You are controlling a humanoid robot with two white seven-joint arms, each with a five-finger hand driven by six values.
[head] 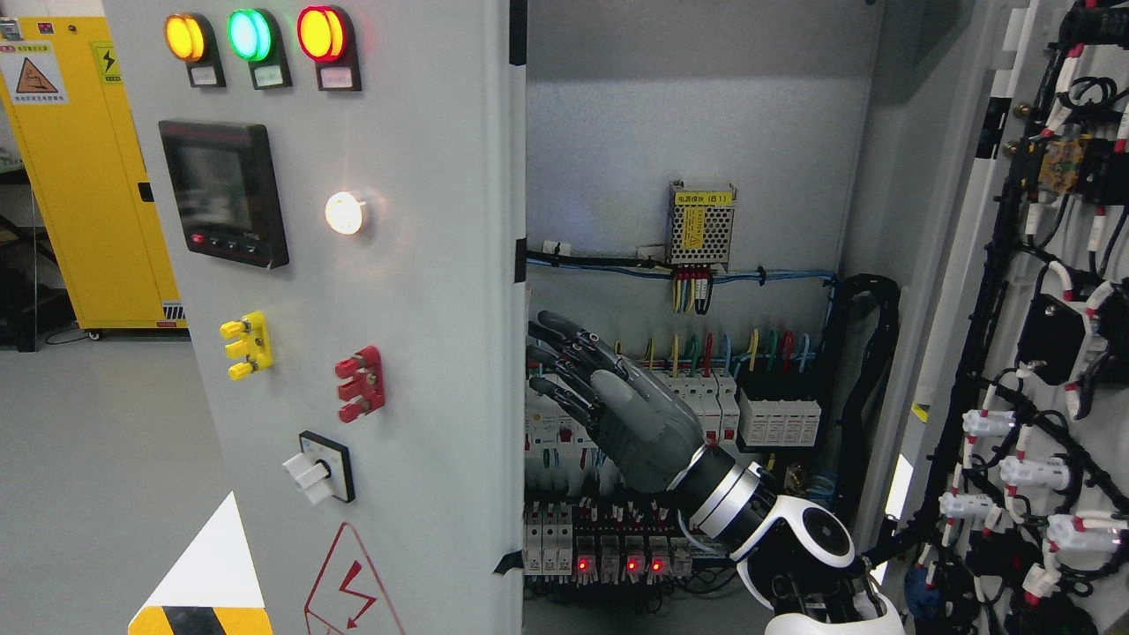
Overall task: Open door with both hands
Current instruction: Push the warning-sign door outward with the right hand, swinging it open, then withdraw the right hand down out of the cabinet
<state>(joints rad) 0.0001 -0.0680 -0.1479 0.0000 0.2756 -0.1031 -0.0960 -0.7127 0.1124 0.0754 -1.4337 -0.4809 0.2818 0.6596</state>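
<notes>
Reaching into the open cabinet, right hand [609, 397], fingers spread, nears left door [397, 309] edge.

There was a single view, taken from the robot's head, looking forward and slightly downward at an electrical cabinet [697, 132] from close range. The closed left door [414, 353] filled the left half of the picture, the open interior sat at centre, and the swung-out right door [1041, 353] ran off the right edge. A yellow cabinet [79, 176] stood farther back at the far left.
</notes>
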